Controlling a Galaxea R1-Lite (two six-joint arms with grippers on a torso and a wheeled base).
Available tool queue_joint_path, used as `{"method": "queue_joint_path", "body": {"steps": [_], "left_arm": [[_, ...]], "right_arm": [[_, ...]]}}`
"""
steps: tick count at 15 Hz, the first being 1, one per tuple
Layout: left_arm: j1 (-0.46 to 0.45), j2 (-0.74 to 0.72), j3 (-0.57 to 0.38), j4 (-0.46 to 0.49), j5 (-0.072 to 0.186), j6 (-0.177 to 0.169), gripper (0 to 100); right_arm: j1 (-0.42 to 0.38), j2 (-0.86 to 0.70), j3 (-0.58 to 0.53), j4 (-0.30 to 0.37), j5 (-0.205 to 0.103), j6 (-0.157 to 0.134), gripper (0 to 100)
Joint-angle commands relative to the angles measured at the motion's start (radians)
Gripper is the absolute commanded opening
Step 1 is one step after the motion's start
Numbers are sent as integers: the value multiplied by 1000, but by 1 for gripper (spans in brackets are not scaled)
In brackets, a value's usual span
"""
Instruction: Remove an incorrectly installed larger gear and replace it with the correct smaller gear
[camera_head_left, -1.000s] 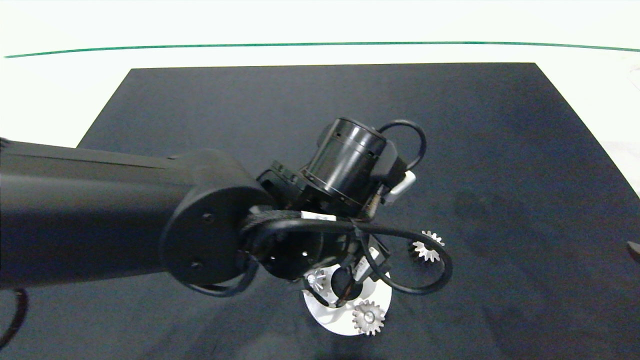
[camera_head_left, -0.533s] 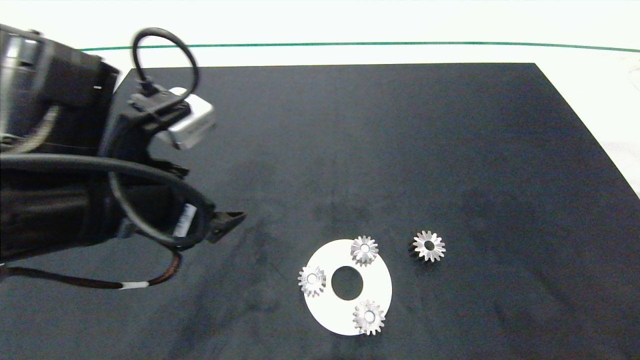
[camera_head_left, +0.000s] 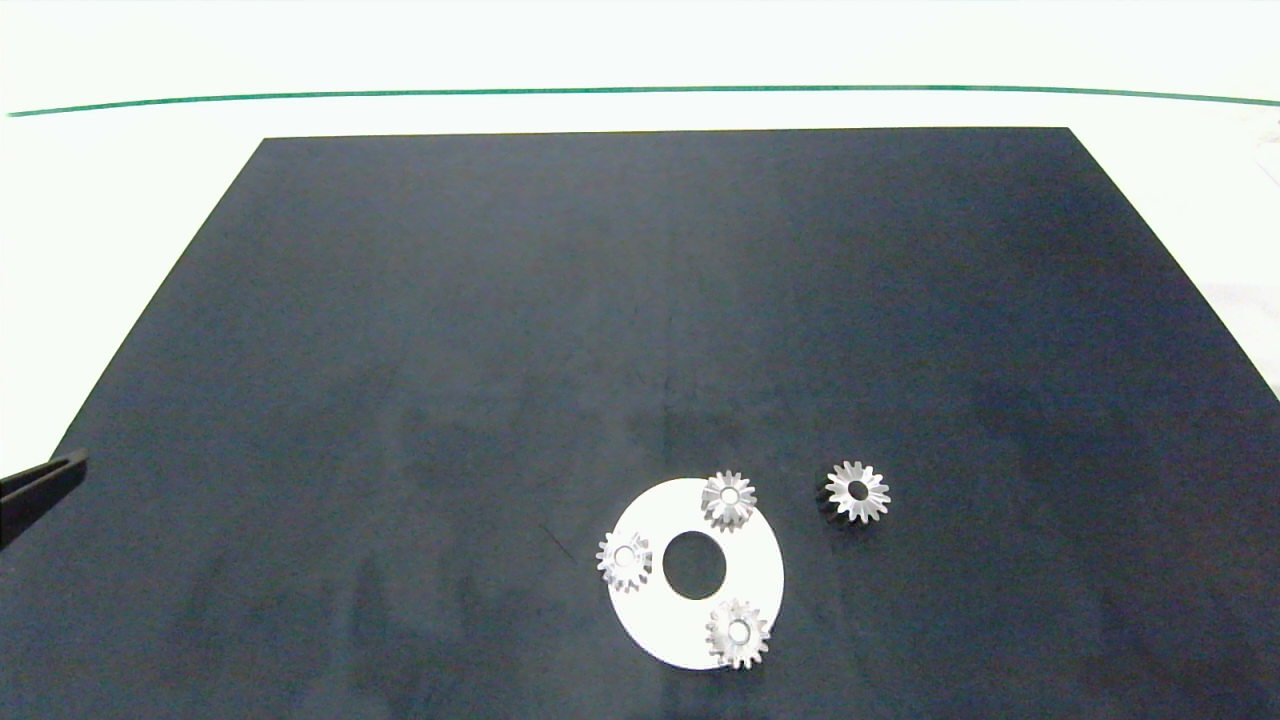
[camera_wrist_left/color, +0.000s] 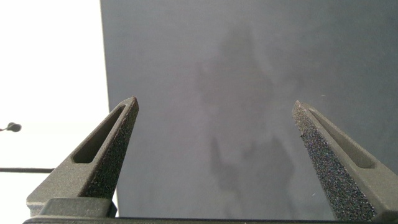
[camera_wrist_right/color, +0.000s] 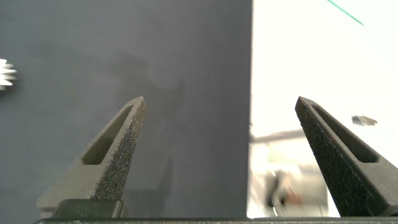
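While both grippers gape empty (left gripper (camera_wrist_left/color: 214, 109), right gripper (camera_wrist_right/color: 221, 102)), larger gear (camera_head_left: 858, 491) lies beside white disc (camera_head_left: 660, 630) — smaller gear (camera_head_left: 729, 499) seated.

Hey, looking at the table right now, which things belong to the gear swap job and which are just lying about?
Part of the job:
larger gear, off the disc on the black mat
white disc carrying three smaller gears
left gripper, open at the mat's left edge
right gripper, open

Just lying about:
black mat
green line on the table

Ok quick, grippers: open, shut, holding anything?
Left gripper: open, empty, over the black mat's edge.
Right gripper: open, empty, over the mat's opposite edge.
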Motion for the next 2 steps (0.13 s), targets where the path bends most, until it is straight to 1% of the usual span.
{"method": "queue_joint_path", "body": {"steps": [1,2], "left_arm": [[81,-284,75,11,3,4,100],[102,-329,81,12,3,5,100]], "right_arm": [[-266,-178,126,0,-5,14,100],[-317,-226,155,0,-3,19,100]]}}
